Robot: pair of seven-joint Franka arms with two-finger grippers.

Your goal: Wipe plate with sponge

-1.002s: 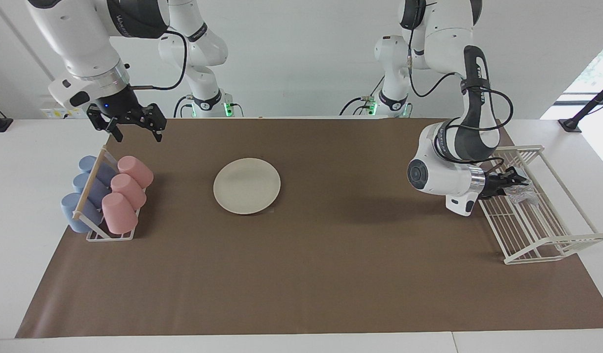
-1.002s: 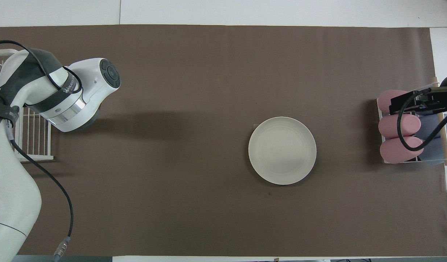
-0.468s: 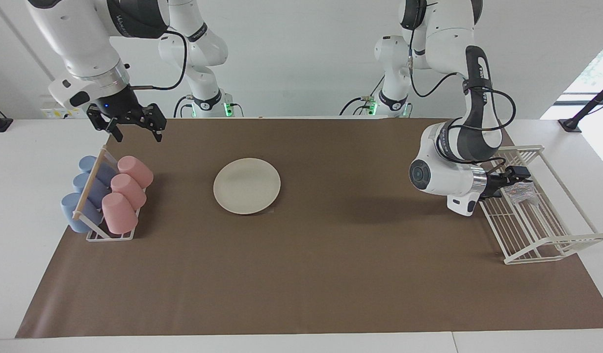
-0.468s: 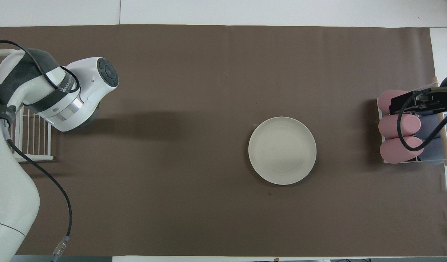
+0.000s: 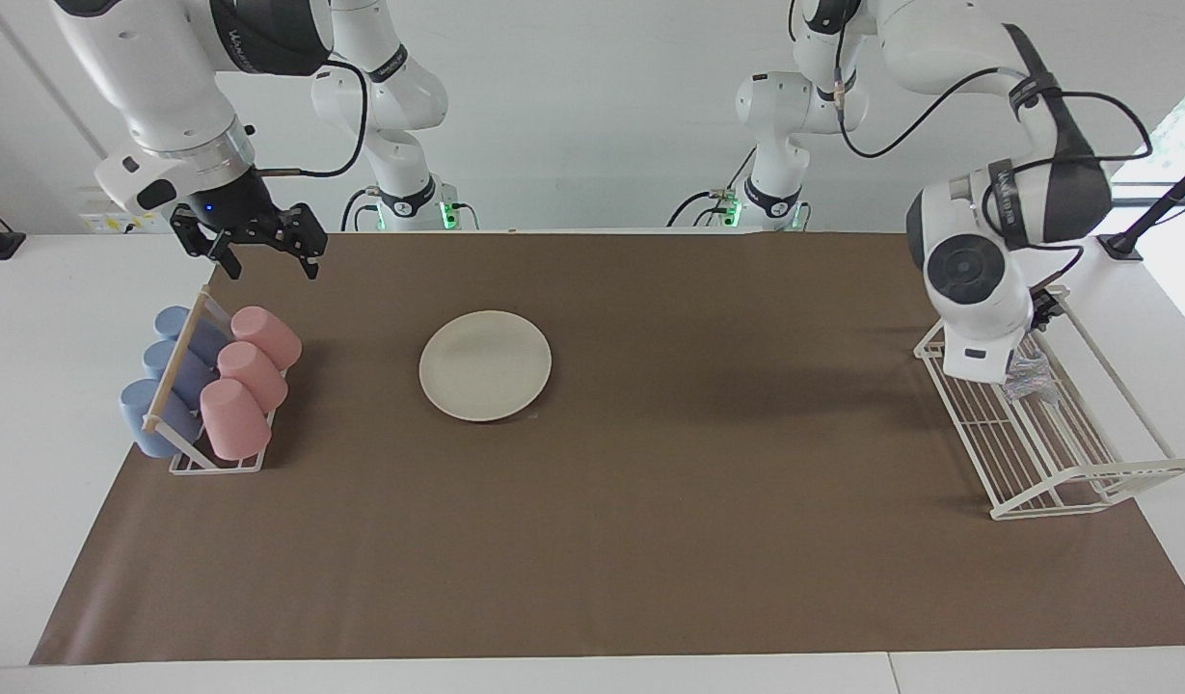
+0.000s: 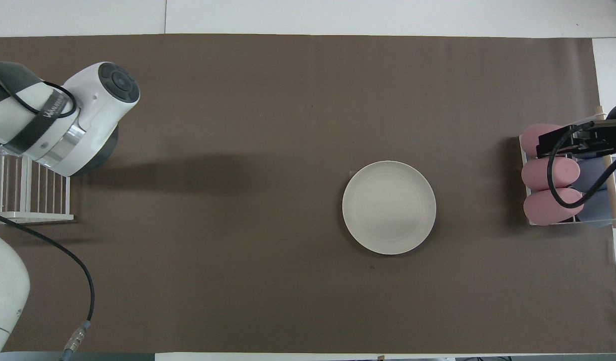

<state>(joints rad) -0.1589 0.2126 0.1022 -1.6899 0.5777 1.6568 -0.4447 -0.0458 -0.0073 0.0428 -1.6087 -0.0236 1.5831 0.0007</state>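
The sponge (image 5: 1029, 378) is left in the wire rack (image 5: 1084, 482), at three o'clock of the plate (image 5: 485, 364); the left gripper (image 5: 1040, 310) is raised above it, released; the right gripper (image 5: 261, 247) waits open over the cup rack (image 5: 182, 381), sparing the plate

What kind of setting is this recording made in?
Probably a robotics lab staged as a dishwashing station: a brown paper sheet over a white table, a white wire dish rack, and a rack of pink and blue cups.

i see the plate (image 5: 485, 364), round and cream-white, lying flat on the brown mat; the sponge (image 5: 1031, 378), a shiny wrinkled wad, sits in the wire rack (image 5: 1064, 453).
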